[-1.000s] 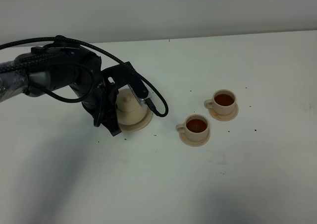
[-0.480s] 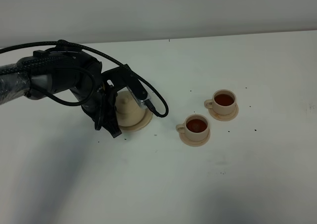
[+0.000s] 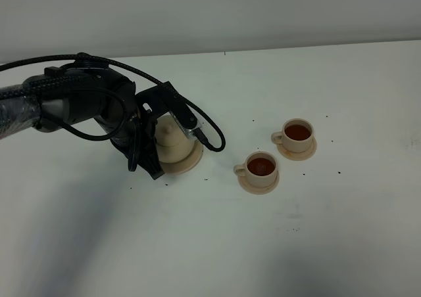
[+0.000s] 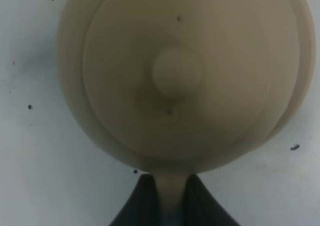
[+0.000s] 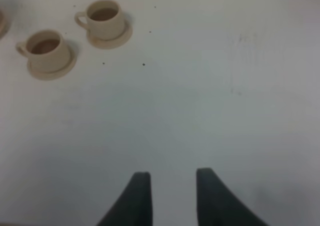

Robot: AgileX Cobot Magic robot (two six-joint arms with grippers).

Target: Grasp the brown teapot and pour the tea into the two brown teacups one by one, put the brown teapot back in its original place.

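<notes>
Left claw (image 4: 169, 198) clamps teapot (image 4: 185, 76) handle.

White tabletop (image 3: 217, 244), plain and matte, strewn with tiny dark specks (image 3: 304, 175); most of these scattered across the tabletop's right half, a few more toward its middle. Pale grey wall (image 3: 210, 11) rising along the tabletop's far edge. Soft grey shadow (image 3: 59, 231) across the tabletop's near-left part.
</notes>
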